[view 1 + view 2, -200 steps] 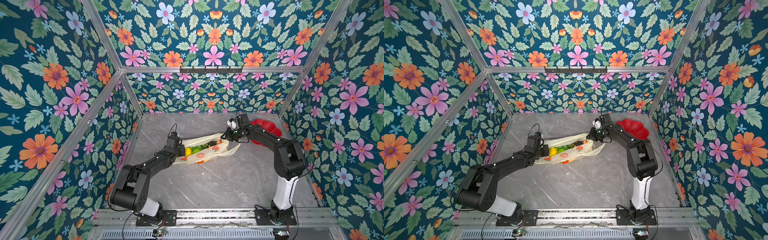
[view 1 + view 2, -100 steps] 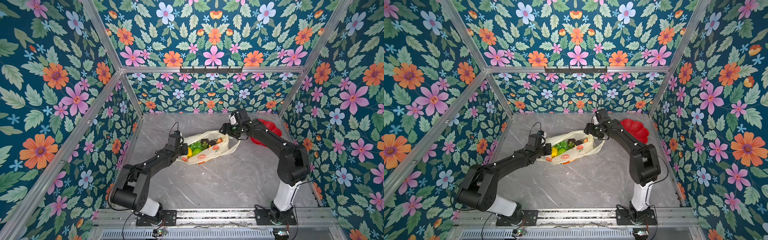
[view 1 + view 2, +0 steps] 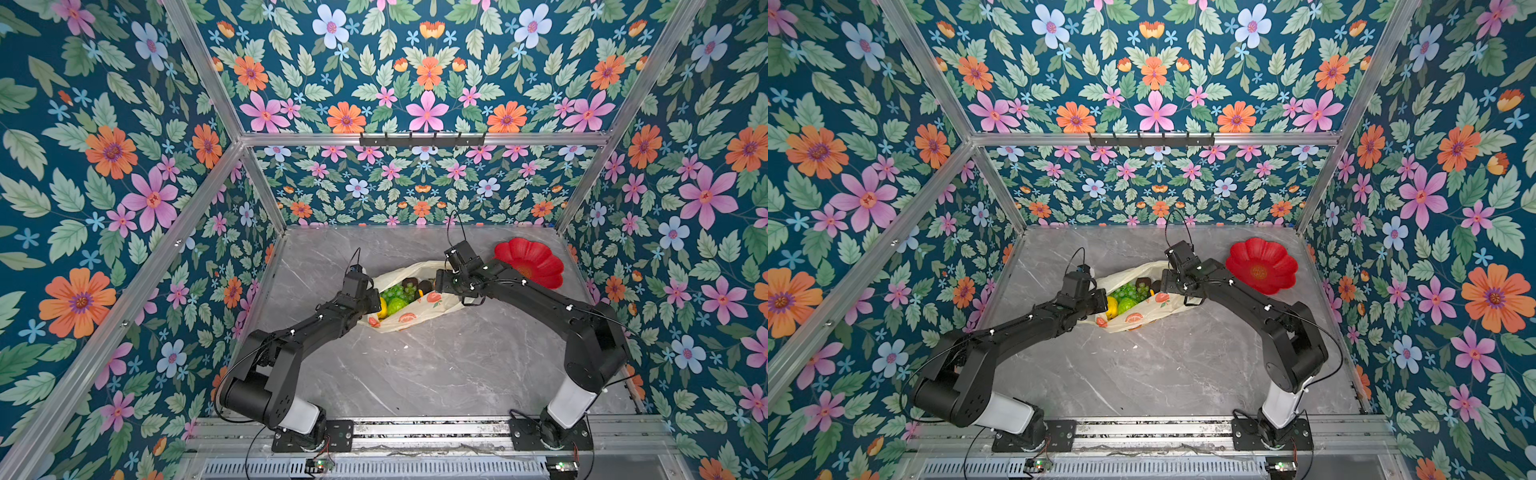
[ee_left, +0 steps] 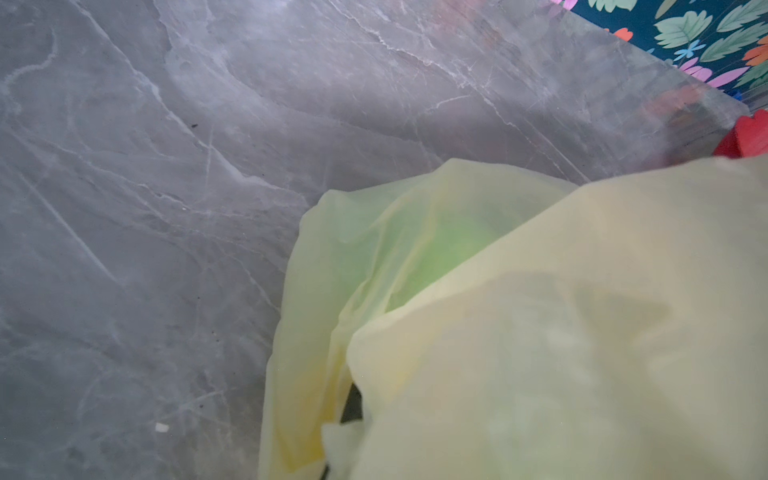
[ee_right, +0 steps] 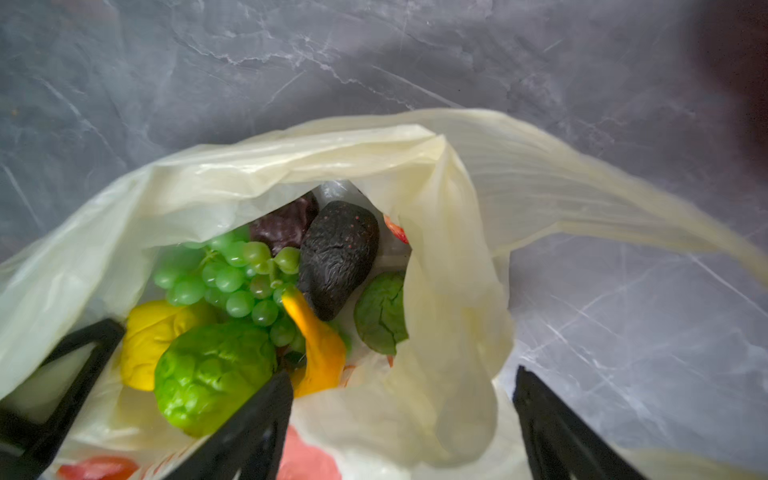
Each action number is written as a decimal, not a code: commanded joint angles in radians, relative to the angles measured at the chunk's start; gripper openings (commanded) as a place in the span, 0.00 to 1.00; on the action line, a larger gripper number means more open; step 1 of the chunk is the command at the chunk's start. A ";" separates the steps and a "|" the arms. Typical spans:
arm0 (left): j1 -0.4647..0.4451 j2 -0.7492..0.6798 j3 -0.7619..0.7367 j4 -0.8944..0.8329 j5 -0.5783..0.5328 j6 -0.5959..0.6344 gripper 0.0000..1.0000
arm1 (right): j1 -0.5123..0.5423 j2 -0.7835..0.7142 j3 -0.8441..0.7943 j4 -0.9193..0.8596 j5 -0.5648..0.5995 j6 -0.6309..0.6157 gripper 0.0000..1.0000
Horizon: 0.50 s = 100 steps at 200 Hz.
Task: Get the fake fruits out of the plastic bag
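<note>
Currently, contents of the cell, left to right.

Left gripper (image 3: 372,302): fingers together, apparently pinched on the bag's (image 3: 415,313) rim. The film drapes over them in the left wrist view. Judged to be holding the mouth up and open.

Bag: lying on the table (image 3: 415,374) between the two grippers, mouth gaping toward the right fingers.

Fruits: all inside the bag, none out yet.
- Lemon (image 5: 153,340) and bumpy green fruit (image 5: 212,374): just beside the left fingers.
- Grapes (image 5: 232,274): beyond those two.
- Banana (image 5: 320,345): just ahead of one right fingertip.
- Avocado (image 5: 336,257): further in, past the banana.
- Strawberry (image 5: 395,230): a red sliver at the wall's edge, mostly hidden.

Right gripper (image 5: 399,432): fingers (image 5: 249,428) wide apart, holding nothing. One sits at the mouth over the lower film, the other outside over bare table. The bag's side wall lies between them.

Plate (image 3: 528,262): red, bare, behind the right gripper, well apart from its fingers.

Step in hand: first pick, the reach into the mouth.

Next move, as judged: shift the right fingers so both clear the wall and straddle the banana or avocado, then close. The risk is pinching film with the fruit.
</note>
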 commanded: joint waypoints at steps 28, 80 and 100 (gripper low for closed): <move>0.019 -0.001 -0.009 -0.014 -0.093 -0.083 0.00 | 0.018 -0.020 -0.083 0.015 -0.027 -0.037 0.52; 0.137 0.020 -0.035 0.041 -0.022 -0.125 0.00 | 0.009 -0.097 -0.344 0.125 -0.071 -0.067 0.17; 0.148 0.059 -0.011 0.041 0.015 -0.126 0.00 | 0.001 -0.074 -0.346 0.150 -0.084 -0.060 0.14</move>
